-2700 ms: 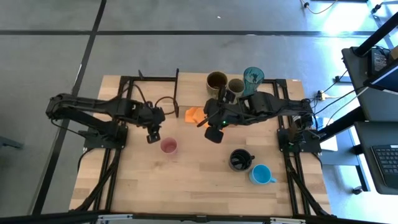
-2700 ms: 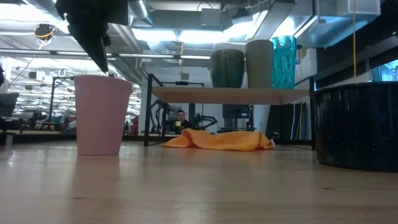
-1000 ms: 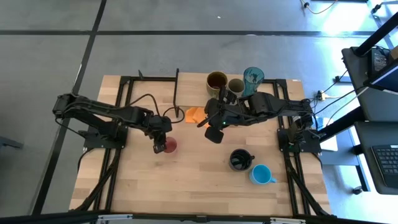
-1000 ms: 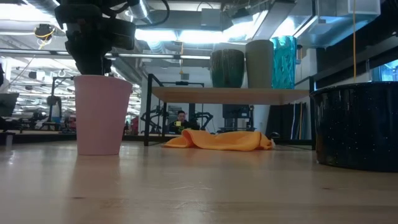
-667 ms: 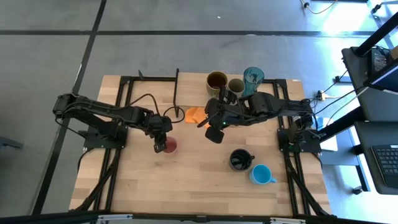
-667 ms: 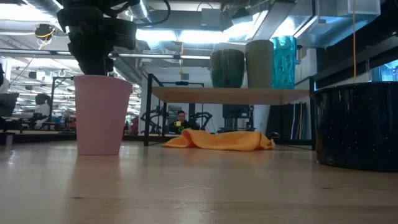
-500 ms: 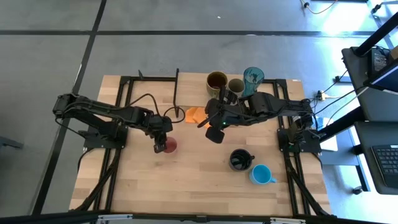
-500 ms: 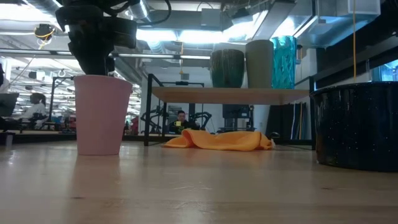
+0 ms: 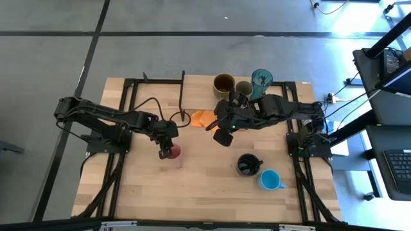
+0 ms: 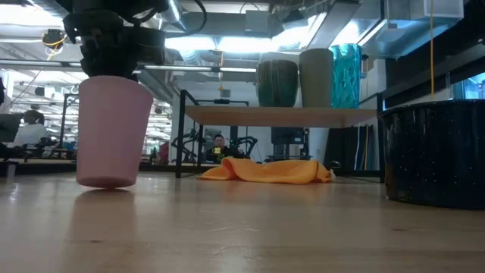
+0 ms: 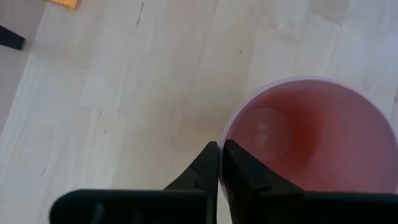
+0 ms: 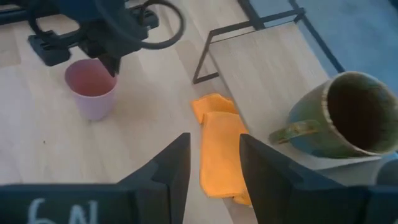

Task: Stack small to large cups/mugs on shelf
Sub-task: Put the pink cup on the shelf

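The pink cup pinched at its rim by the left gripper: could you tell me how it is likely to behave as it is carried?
The pink cup hangs tilted from the left gripper, probably light. Held by one wall only, it may swing. Its smooth wall could slip.

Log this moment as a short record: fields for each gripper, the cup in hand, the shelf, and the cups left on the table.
left gripper: shut on the pink cup's rim
pink cup: tilted, barely off the table
right gripper: open, above the orange cloth
shelf: holds mustard-brown mug, olive-grey cup, teal tumbler
on table: black mug, light blue mug
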Controlling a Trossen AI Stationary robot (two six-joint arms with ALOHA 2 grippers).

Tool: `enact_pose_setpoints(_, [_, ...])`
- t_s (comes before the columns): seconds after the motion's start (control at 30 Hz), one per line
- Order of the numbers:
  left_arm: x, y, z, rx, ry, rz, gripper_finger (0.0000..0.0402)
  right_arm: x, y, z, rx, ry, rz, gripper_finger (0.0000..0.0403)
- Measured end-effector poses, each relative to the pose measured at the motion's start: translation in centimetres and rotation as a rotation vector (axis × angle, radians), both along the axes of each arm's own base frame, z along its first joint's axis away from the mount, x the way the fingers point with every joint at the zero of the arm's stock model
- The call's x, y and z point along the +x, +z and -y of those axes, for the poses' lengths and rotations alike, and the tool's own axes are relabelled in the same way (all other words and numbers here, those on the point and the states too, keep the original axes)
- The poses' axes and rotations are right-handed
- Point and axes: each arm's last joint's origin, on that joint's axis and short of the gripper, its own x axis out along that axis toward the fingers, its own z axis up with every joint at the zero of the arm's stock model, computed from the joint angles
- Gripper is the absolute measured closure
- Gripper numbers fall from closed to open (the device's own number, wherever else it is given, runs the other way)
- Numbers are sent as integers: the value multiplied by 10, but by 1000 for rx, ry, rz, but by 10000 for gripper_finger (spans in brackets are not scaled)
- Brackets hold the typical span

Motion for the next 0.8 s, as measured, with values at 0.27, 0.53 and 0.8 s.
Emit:
enact_pose_setpoints(0.27, [7,17,-5,42,-34,44,399,-12,9,3,-44,-55,19,264])
enact_pose_setpoints(0.53, [6,18,-15,51,-26,21,400,-28,22,7,-50,-96,72,264])
enact_pose_setpoints(0.8, [16,24,-16,-12,-18,145,401,-39,23,9,-81,-149,45,264])
